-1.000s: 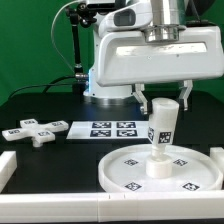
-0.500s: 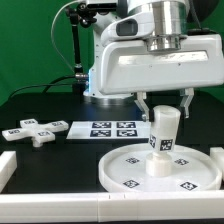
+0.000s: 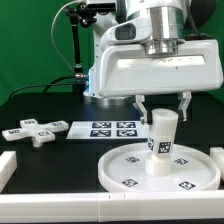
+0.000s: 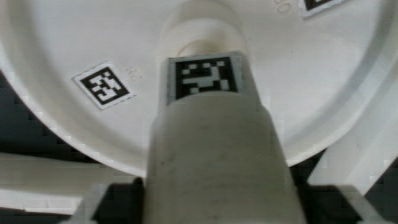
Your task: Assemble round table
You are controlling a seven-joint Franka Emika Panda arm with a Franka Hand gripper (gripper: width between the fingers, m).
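The round white disc [image 3: 196, 167] lies flat at the exterior view's right front, tags up. The white cylinder leg [image 3: 161, 142] stands upright at its centre, a tag on its side. My gripper [image 3: 163, 107] holds the leg's top, its fingers closed on it. In the wrist view the leg [image 4: 214, 120] runs between the dark pads [image 4: 111, 203] of the gripper [image 4: 228, 200], with the disc [image 4: 71, 50] behind it. The cross-shaped base piece [image 3: 30, 131] lies at the exterior view's left.
The marker board [image 3: 112, 128] lies flat between the cross piece and the disc. A white rail [image 3: 60, 207] runs along the front edge and a white block [image 3: 7, 165] stands at the front left. The arm's base [image 3: 100, 60] stands behind.
The gripper still holds the leg's top and has moved down a little. The leg, slightly tilted before, now stands upright on the disc.
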